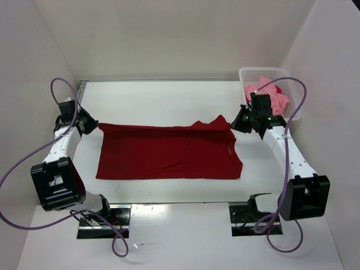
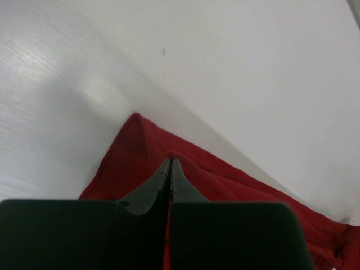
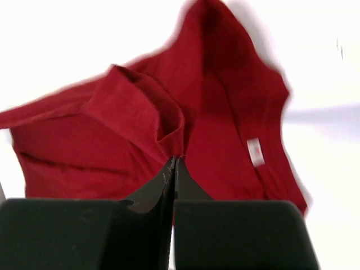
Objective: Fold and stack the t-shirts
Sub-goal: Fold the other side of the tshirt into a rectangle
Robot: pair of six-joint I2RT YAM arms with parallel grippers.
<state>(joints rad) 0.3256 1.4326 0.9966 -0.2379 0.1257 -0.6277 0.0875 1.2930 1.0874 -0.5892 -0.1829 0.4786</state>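
A dark red t-shirt (image 1: pixel 169 152) lies spread across the middle of the white table, folded over on itself. My left gripper (image 1: pixel 94 127) is at the shirt's far left corner, and in the left wrist view it (image 2: pixel 170 162) is shut on a raised ridge of the red cloth (image 2: pixel 214 174). My right gripper (image 1: pixel 236 125) is at the shirt's far right corner. In the right wrist view it (image 3: pixel 175 160) is shut on a bunched fold of the red shirt (image 3: pixel 140 112), and a white label (image 3: pixel 256 152) shows beside it. A light pink t-shirt (image 1: pixel 272 97) lies crumpled in the basket.
A white mesh basket (image 1: pixel 247 73) stands at the far right corner, just behind the right arm. White walls enclose the table on the left, back and right. Purple cables loop beside both arms.
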